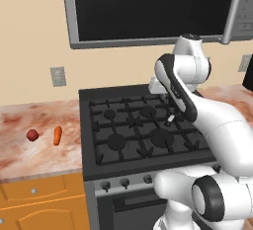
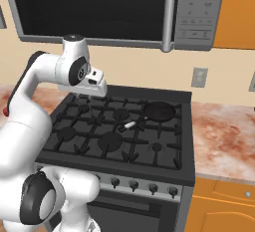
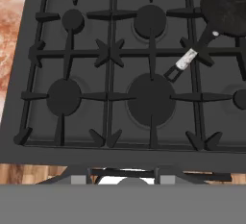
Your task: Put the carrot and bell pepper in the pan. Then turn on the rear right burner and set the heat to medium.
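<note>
The hand (image 2: 97, 87) hangs over the stove's (image 1: 99, 162) rear left part, fingers spread apart, holding nothing. The carrot (image 1: 58, 135) — a short orange stick — and the dark red bell pepper (image 1: 32, 135) lie side by side on the tabletop (image 1: 29, 162), well to the hand's left. The black pan (image 2: 159, 110) sits rear right.

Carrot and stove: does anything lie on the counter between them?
No. In the left base view, only bare marbled counter separates the carrot from the stove.

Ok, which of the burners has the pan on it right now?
The rear right burner: the pan sits over it, handle pointing toward the stove's middle. The other burners' caps show bare under the grate, like the large centre burner.
</note>
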